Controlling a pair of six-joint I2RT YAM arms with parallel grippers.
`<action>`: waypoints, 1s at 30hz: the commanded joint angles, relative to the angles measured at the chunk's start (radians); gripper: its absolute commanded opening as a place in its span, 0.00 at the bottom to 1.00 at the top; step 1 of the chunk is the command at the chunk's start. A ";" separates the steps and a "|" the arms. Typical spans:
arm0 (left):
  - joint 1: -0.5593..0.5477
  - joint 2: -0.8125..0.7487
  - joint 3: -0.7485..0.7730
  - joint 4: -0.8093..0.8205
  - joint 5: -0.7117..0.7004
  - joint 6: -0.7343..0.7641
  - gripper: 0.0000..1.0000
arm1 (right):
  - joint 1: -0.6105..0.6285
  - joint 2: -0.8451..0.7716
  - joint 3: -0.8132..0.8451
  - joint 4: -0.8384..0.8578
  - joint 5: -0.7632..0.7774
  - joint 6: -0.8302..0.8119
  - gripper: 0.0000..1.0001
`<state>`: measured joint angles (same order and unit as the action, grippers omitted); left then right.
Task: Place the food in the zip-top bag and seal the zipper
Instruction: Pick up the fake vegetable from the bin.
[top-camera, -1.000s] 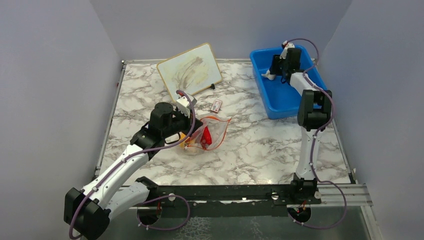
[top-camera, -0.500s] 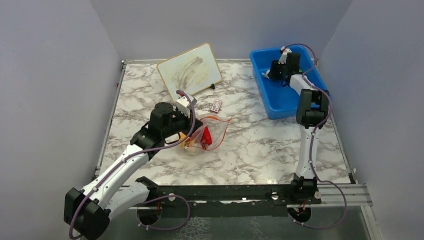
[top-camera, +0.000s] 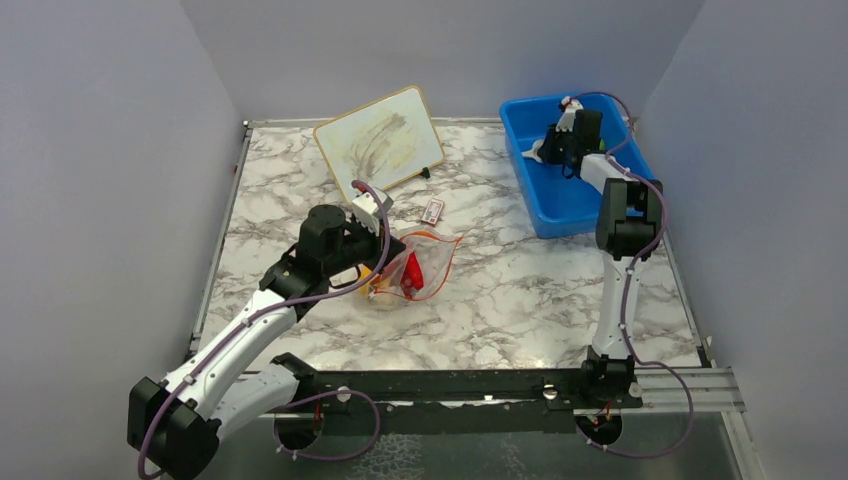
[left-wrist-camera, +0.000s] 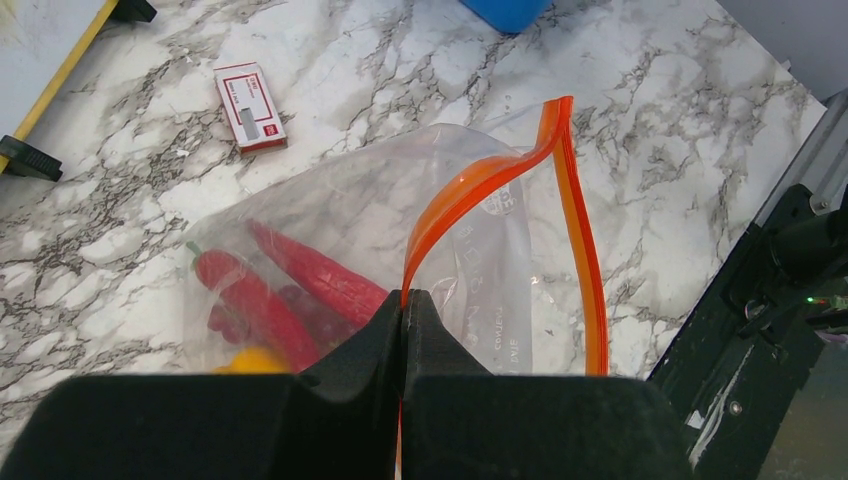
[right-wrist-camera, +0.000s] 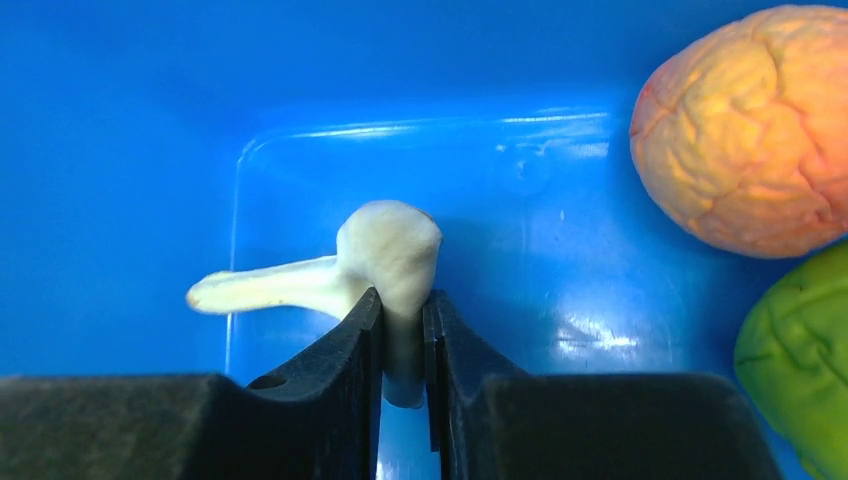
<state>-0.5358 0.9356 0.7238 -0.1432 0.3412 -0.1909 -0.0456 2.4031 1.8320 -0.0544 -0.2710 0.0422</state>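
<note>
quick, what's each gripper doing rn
Left gripper: shut on the zipper.
Right gripper: shut on the mushroom, over the bin.

In the top view the bin (top-camera: 560, 205) is set at upper right, the board (top-camera: 380, 140) at upper centre and the bag (top-camera: 428, 262) mid-frame, with the card (top-camera: 432, 211) between board and bag. Inside the bin, the mushroom (right-wrist-camera: 385, 255) is placed left of the upper fruit (right-wrist-camera: 745, 130) and lower fruit (right-wrist-camera: 800, 360).

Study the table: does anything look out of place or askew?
A small red-and-white card lies loose on the table just beyond the zip-top bag, belonging to nothing nearby. The whiteboard at the back stands skewed and smeared. Nothing looks spilled or damaged.
</note>
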 joint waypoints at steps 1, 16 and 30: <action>0.004 -0.025 -0.014 0.019 0.018 0.007 0.00 | -0.008 -0.082 -0.092 0.012 0.008 0.027 0.17; 0.003 -0.079 -0.026 0.017 -0.001 0.010 0.00 | -0.008 -0.485 -0.457 0.096 0.020 0.178 0.14; 0.003 -0.067 -0.023 0.019 0.006 0.008 0.00 | 0.029 -0.878 -0.729 0.045 -0.141 0.174 0.14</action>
<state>-0.5358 0.8715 0.7101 -0.1440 0.3405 -0.1909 -0.0326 1.6337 1.1606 -0.0021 -0.3454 0.2138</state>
